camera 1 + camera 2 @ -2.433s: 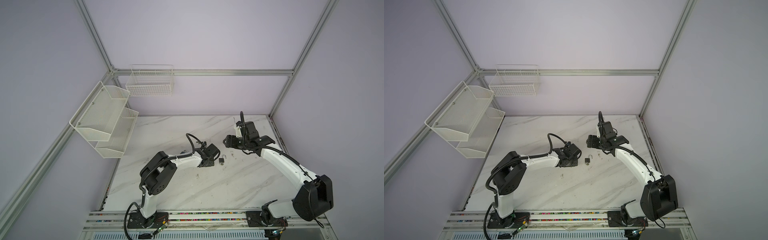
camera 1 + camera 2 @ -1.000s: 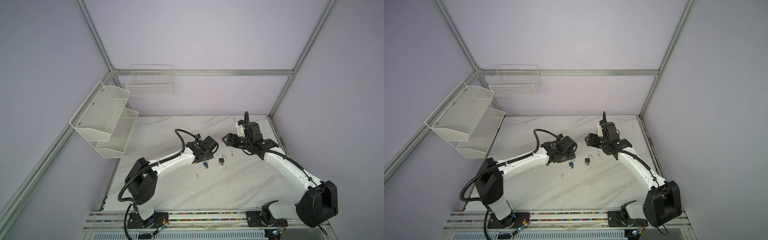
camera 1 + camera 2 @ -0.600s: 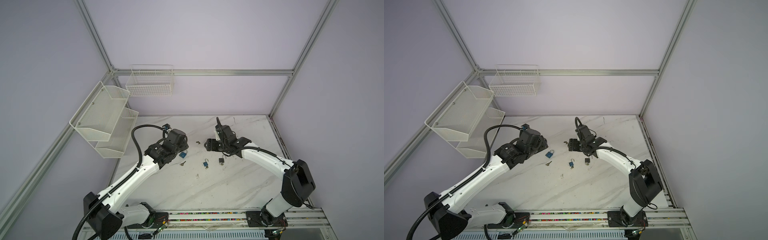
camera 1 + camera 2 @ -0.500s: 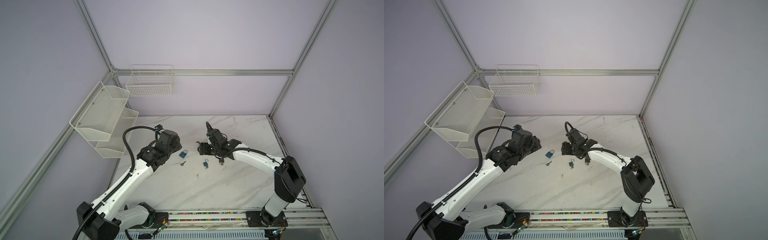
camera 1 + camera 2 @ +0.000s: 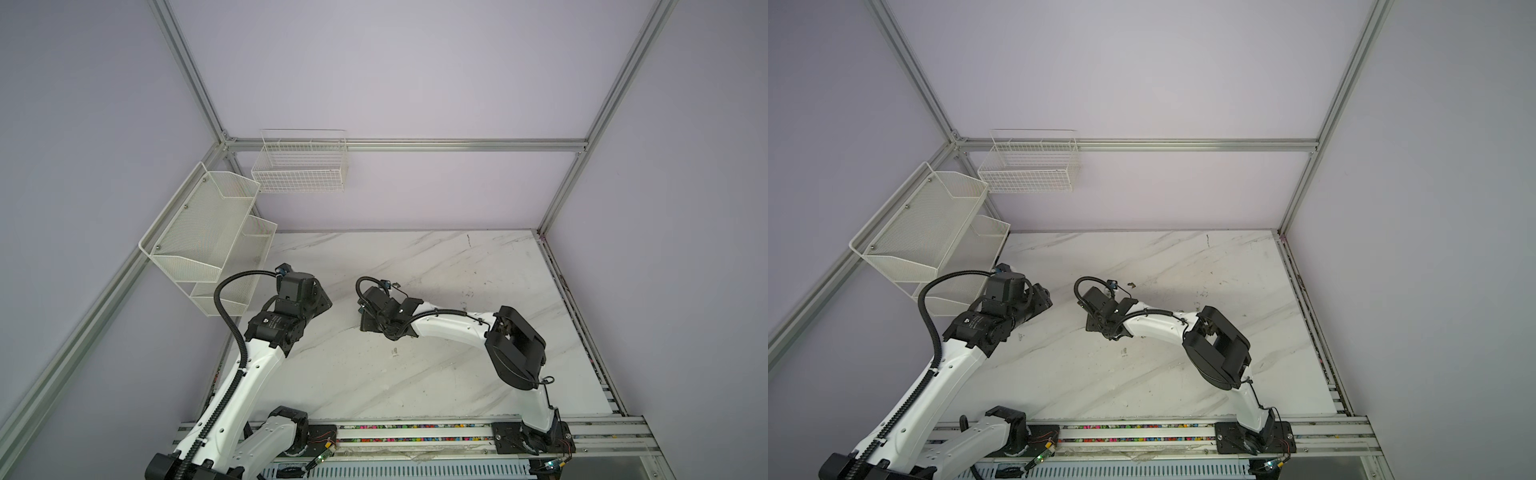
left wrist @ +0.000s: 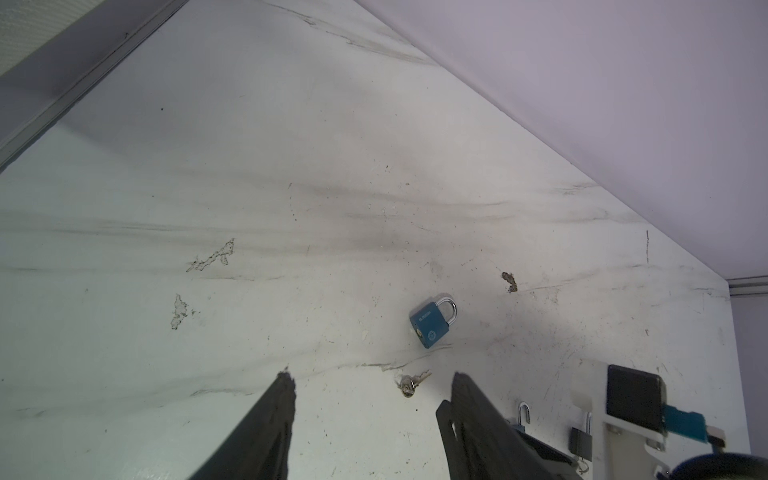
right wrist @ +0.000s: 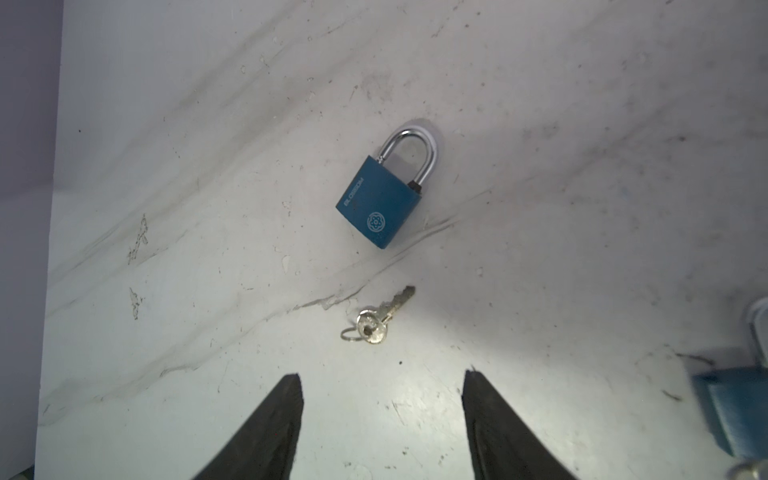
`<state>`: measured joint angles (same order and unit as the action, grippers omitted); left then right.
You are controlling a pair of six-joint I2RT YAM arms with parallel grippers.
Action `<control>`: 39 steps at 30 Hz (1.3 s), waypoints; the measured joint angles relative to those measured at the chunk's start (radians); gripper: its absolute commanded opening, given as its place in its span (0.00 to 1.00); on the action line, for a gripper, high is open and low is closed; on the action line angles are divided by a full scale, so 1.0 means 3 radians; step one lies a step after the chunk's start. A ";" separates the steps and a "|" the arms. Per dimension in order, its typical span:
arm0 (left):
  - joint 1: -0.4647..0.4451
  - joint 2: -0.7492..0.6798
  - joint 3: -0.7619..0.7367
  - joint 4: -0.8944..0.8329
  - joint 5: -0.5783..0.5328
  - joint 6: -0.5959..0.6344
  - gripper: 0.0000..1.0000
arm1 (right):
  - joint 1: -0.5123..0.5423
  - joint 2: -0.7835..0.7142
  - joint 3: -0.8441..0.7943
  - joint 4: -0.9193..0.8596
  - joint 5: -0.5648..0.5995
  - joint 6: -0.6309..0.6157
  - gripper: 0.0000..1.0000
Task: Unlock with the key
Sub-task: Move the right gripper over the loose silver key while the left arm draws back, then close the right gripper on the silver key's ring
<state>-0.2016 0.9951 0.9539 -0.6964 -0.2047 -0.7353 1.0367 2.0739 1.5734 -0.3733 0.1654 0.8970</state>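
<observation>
1. Left end effector (image 6: 372,376): open, fingers well apart with nothing between them, hanging over the counter (image 6: 249,208).
2. Right end effector (image 7: 381,375): also open and empty, pointed down at the counter.
3. Blue padlock (image 7: 380,201) lies flat on the counter, logo face up, and both shackle legs look seated in the body. It also shows in the left wrist view (image 6: 432,322).
4. Key (image 7: 378,322): silver, on a small ring, flat on the counter just beside the padlock's bottom edge and not touching it. In the right wrist view it lies between the padlock and the fingertips, clear of both fingers.
5. In the left wrist view the key (image 6: 411,383) is near one finger, with no contact.
6. Second blue padlock (image 7: 731,411) is cut off at the edge of the right wrist view. The left wrist view shows its shackle (image 6: 524,411) looking raised, with a small dark padlock (image 6: 579,440) just beside it.
7. In both top views the left arm (image 5: 257,365) and right arm (image 5: 1154,326) lean in toward each other, wrists near. The padlocks and key are hidden there.
</observation>
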 measured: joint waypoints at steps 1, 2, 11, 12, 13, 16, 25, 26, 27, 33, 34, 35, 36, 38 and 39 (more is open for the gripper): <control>0.0045 -0.0001 -0.0013 0.0013 0.0033 0.0005 0.60 | 0.0018 0.0064 0.0075 -0.0032 0.0055 0.0033 0.64; 0.0092 -0.0001 -0.0023 0.0023 0.0067 0.0018 0.60 | 0.0033 0.0120 0.0134 -0.0045 0.0107 0.0056 0.65; 0.0393 -0.0072 -0.0188 0.0148 0.0209 0.0047 0.61 | 0.0081 0.0666 0.0647 -0.0350 0.0492 0.0111 0.65; 0.0413 -0.0090 -0.0211 0.0154 0.0216 0.0046 0.61 | 0.0088 0.0706 0.0670 -0.0393 0.0540 0.0109 0.65; 0.0432 -0.0111 -0.0235 0.0161 0.0225 0.0045 0.61 | 0.0098 0.0739 0.0694 -0.0422 0.0600 0.0099 0.65; 0.0458 -0.0142 -0.0282 0.0174 0.0238 0.0042 0.61 | 0.0126 0.0785 0.0769 -0.0483 0.0678 0.0080 0.65; 0.0495 -0.0172 -0.0369 0.0170 0.0278 -0.0001 0.62 | 0.0272 0.0842 0.0863 -0.0768 0.0814 -0.0093 0.66; 0.0496 -0.0183 -0.0383 0.0169 0.0300 -0.0014 0.62 | 0.0287 0.0841 0.0860 -0.0796 0.0823 -0.0122 0.66; 0.0497 -0.0191 -0.0385 0.0159 0.0328 -0.0018 0.63 | 0.0299 0.0834 0.0842 -0.0818 0.0841 -0.0154 0.66; 0.0497 -0.0240 -0.0388 0.0098 0.0491 -0.0023 0.63 | 0.0322 0.0558 0.0436 -0.0830 0.0834 -0.0338 0.66; 0.0497 -0.0245 -0.0388 0.0084 0.0514 -0.0023 0.63 | 0.0320 0.0497 0.0351 -0.0834 0.0814 -0.0371 0.66; 0.0497 -0.0251 -0.0388 0.0069 0.0548 -0.0023 0.63 | 0.0315 0.0431 0.0264 -0.0846 0.0785 -0.0415 0.66; 0.0497 -0.0254 -0.0388 0.0062 0.0584 -0.0023 0.63 | 0.0301 0.0380 0.0196 -0.0857 0.0758 -0.0459 0.66; 0.0497 -0.0261 -0.0388 0.0058 0.0660 -0.0041 0.63 | 0.0287 0.0295 0.0089 -0.0858 0.0698 -0.0552 0.66; 0.0497 -0.0267 -0.0388 0.0057 0.0693 -0.0053 0.63 | 0.0282 0.0253 0.0043 -0.0858 0.0675 -0.0586 0.66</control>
<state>-0.0525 0.9150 0.8375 -0.6792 0.0032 -0.7513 1.1213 2.1498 1.5864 -0.6308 0.3679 0.7212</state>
